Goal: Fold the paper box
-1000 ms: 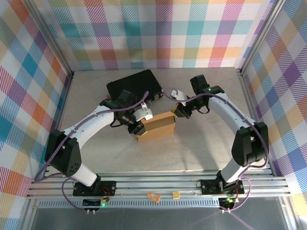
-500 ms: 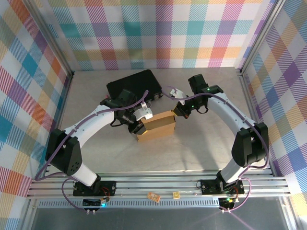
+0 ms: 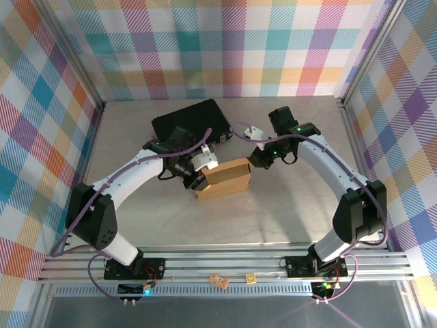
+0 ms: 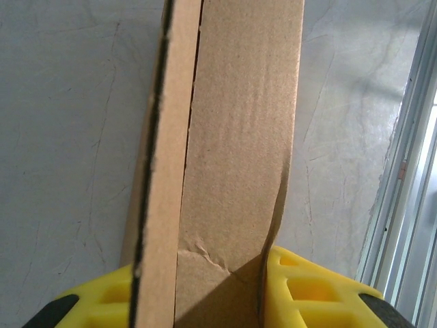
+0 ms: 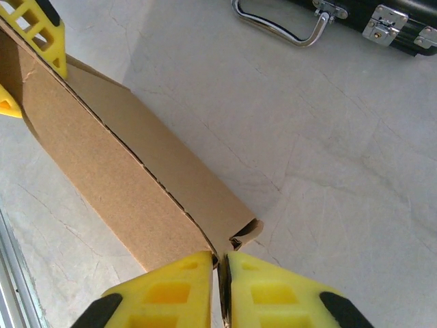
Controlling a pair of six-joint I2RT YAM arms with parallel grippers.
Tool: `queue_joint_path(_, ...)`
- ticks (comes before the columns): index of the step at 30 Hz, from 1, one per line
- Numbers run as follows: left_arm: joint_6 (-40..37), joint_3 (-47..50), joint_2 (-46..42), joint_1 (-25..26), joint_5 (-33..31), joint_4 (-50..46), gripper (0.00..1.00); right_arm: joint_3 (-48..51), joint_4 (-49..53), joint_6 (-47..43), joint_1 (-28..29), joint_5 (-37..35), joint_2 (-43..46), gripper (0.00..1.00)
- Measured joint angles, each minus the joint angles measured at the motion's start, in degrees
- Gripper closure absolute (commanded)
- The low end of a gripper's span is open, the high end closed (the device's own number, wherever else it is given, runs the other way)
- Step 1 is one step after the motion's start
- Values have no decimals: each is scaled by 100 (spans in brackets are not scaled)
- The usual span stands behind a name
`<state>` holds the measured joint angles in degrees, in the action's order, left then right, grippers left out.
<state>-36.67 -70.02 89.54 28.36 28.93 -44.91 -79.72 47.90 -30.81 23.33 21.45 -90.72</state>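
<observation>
The paper box (image 3: 225,179) is a brown cardboard shape, folded up but still open at the top, lying in the middle of the table. My left gripper (image 3: 200,179) is shut on its left end. In the left wrist view the box's end (image 4: 232,137) runs up between the yellow fingers (image 4: 307,290). My right gripper (image 3: 255,160) is at the box's far right corner. In the right wrist view its fingertips (image 5: 273,294) are nearly together with a thin cardboard edge in the slit, at the box (image 5: 102,171) corner.
A black hard case (image 3: 191,121) lies just behind the box, its metal handle (image 5: 280,29) and latches facing the box. Aluminium rails (image 3: 225,263) run along the near edge. Checked walls close in the left, right and far sides.
My right gripper has edged slightly to the right at the box's corner. The left gripper and the box have hardly moved.
</observation>
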Motion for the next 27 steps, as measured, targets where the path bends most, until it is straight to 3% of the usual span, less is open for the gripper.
queue_joint_path(6, 2, -26, 17, -2, -50, -4, 73, -48, 26, 63, 0, -68, -74, 87)
queue_joint_path(12, 2, -39, 37, -2, -46, -4, 74, -48, 22, 146, 0, -136, -74, 100)
queue_joint_path(15, 26, -42, 44, -2, -48, -4, 74, -48, 20, 302, 0, -127, -74, 100)
queue_joint_path(22, 247, -74, 83, -2, -48, 28, 75, -48, -116, 1241, 2, -131, -72, 100)
queue_joint_path(27, 472, -74, 103, -2, -66, 111, 74, 415, -767, 2059, 39, -227, 179, 100)
